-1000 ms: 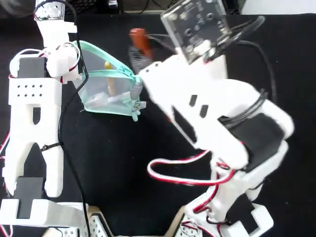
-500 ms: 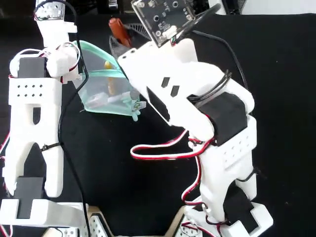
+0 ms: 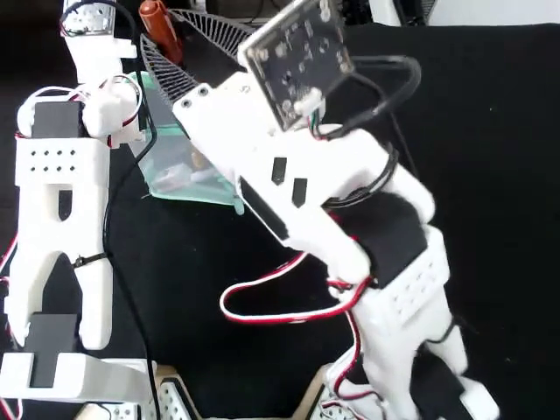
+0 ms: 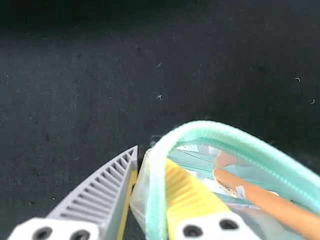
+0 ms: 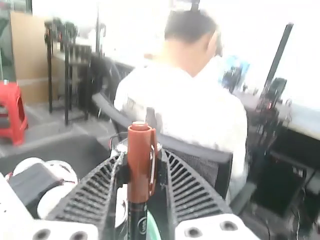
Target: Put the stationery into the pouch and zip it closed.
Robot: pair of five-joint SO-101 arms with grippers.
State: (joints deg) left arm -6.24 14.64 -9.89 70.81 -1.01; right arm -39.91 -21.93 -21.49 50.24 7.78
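The teal, see-through pouch [image 3: 175,171] lies on the black table at the back left, partly under my right arm. My left gripper [image 4: 150,161] is shut on the pouch's teal rim [image 4: 156,200], pinched between a grey finger [image 4: 102,200] and a yellow-padded one [image 4: 187,202]. An orange pen [image 4: 272,202] lies inside the open pouch [image 4: 235,145]. My right gripper [image 3: 179,42] hangs above the pouch's far end, shut on a brown marker [image 3: 156,19]. In the right wrist view the marker [image 5: 140,165] stands upright between the ribbed fingers [image 5: 95,195].
The white left arm [image 3: 57,201] runs along the table's left side. My right arm [image 3: 350,227] crosses the middle and hides the pouch's right end. Red and white cables [image 3: 271,306] loop near its base. Bare black table [image 3: 499,131] lies to the right.
My right gripper has carried the brown marker up and to the left, from beside the pouch's right end to above its far-left end. The left arm and pouch stayed still.
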